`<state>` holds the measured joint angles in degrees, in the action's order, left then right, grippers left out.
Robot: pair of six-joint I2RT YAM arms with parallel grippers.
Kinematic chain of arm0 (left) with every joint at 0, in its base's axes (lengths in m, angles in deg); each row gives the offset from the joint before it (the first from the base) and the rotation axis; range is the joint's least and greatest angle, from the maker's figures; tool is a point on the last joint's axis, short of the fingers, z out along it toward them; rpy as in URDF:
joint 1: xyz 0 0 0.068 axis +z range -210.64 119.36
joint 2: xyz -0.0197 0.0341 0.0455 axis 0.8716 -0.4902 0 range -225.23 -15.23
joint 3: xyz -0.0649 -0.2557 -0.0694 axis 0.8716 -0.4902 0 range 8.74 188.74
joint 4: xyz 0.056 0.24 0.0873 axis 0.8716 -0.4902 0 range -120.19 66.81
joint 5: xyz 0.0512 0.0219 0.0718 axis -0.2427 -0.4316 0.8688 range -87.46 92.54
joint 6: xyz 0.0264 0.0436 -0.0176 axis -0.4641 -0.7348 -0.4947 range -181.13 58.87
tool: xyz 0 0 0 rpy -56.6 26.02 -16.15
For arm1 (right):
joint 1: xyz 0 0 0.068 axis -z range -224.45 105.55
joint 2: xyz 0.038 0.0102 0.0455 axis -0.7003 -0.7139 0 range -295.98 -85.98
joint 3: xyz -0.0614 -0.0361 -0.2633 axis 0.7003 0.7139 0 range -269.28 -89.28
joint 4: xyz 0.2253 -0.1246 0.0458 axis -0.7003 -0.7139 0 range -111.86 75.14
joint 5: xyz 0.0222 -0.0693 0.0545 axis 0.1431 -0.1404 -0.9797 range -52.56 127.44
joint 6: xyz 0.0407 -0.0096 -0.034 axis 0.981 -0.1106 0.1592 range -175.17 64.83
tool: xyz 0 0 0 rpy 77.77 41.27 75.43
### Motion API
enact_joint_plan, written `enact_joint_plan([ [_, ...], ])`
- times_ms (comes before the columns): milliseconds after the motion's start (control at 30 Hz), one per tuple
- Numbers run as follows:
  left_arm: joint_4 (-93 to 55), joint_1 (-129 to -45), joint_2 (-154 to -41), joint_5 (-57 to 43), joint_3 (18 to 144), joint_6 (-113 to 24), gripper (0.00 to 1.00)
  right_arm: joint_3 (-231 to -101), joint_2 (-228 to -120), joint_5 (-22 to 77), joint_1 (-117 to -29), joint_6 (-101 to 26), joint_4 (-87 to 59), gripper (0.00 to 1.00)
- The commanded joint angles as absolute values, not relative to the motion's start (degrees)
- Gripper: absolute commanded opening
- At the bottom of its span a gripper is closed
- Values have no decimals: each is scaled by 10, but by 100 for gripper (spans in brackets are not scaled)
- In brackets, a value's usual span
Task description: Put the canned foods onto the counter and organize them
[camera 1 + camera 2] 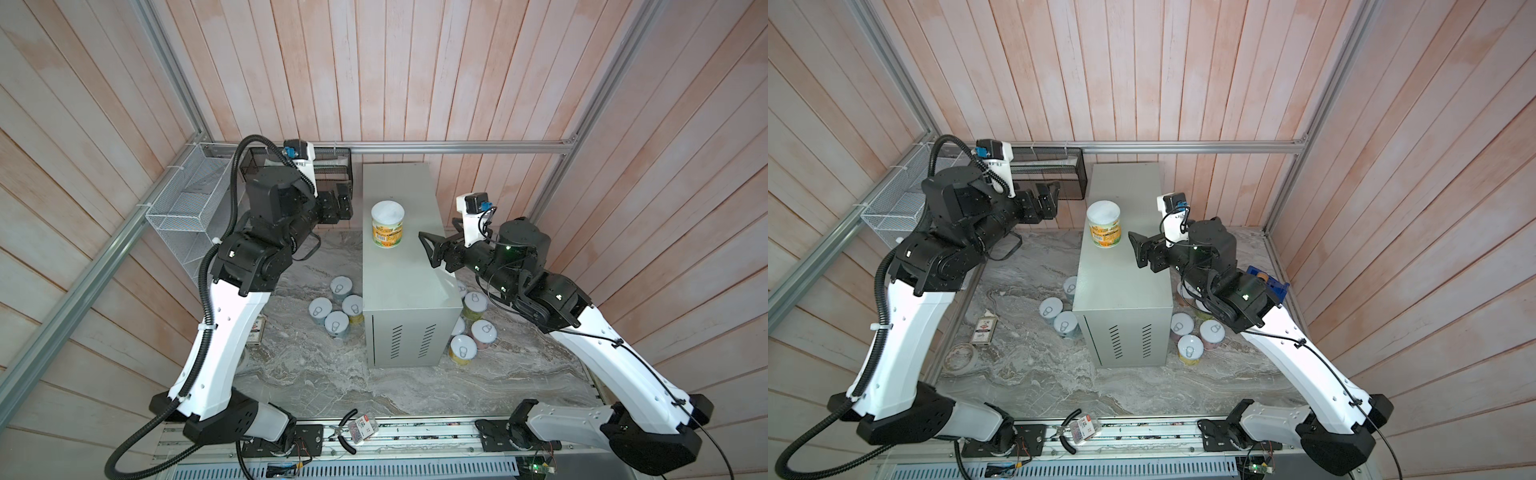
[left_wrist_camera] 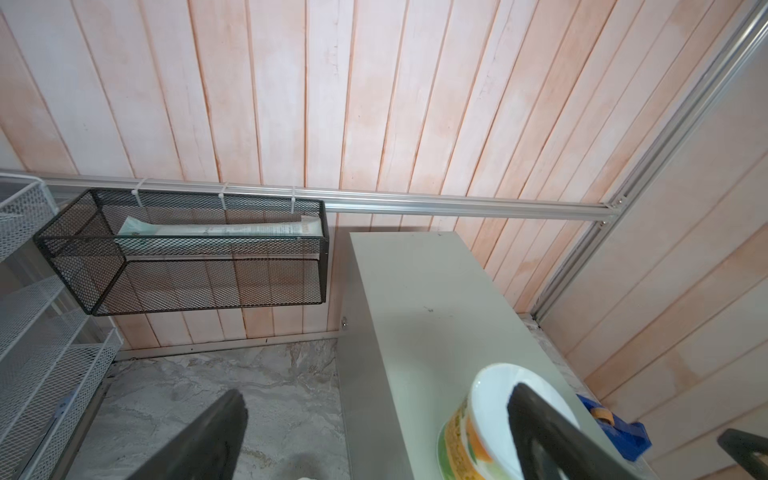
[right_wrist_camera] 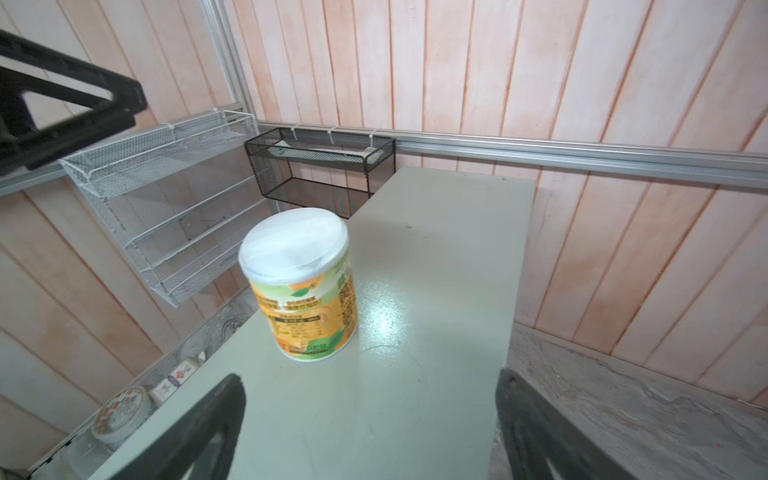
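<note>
The right gripper (image 3: 370, 378) is hanging with fingers spread, gripping nothing, just right of the can (image 1: 387, 224), which is standing upright on the counter (image 1: 409, 291). The left gripper (image 1: 344, 203) is gaping empty too, hovering left of it. Other cans (image 1: 336, 323) are sitting on the marble (image 1: 311, 382) both sides.
</note>
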<state>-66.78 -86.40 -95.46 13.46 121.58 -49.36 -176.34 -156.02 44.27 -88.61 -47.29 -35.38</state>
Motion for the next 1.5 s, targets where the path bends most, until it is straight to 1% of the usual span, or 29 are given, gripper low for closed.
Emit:
enact_joint_plan([
  [0, -580, -839, -919, 118, 1097, -461, 100, -1770, -1579, 406, -904, -472, -349, 93],
  [133, -521, -809, -873, 96, 988, -419, 100, -1783, -1609, 406, -915, -477, -348, 93],
  [200, -503, -800, -862, 78, 952, -402, 100, -1789, -1625, 406, -918, -479, -343, 93],
  [300, -529, -783, -880, 17, 950, -394, 100, -1805, -1653, 413, -917, -481, -339, 92],
  [367, -525, -783, -887, -5, 937, -401, 100, -1813, -1670, 410, -918, -485, -333, 92],
  [500, -490, -782, -884, -17, 897, -403, 100, -1844, -1713, 426, -918, -493, -331, 92],
  [667, -484, -781, -898, -17, 893, -407, 100, -1891, -1766, 452, -912, -502, -332, 91],
  [767, -482, -778, -905, -12, 893, -410, 100, -1917, -1794, 463, -901, -498, -335, 84],
  [833, -479, -774, -906, -13, 889, -411, 100, -1936, -1809, 464, -888, -491, -340, 76],
  [933, -472, -766, -908, -18, 882, -413, 100, -1950, -1821, 454, -870, -491, -330, 69],
  [1000, -465, -763, -909, -23, 875, -413, 100, -1971, -1836, 449, -858, -494, -330, 62],
  [1067, -460, -760, -912, -27, 870, -412, 100, -1998, -1855, 443, -844, -497, -333, 59],
  [1100, -459, -758, -914, -30, 868, -412, 100, -2016, -1868, 441, -836, -500, -336, 55],
  [1133, -457, -758, -916, -32, 866, -410, 100, -2035, -1882, 440, -828, -503, -340, 54],
  [1267, -448, -755, -922, -40, 860, -412, 100, -2124, -1943, 443, -801, -516, -359, 54],
  [1467, -438, -754, -925, -48, 853, -410, 100, -2253, -2036, 421, -749, -497, -381, 53],
])
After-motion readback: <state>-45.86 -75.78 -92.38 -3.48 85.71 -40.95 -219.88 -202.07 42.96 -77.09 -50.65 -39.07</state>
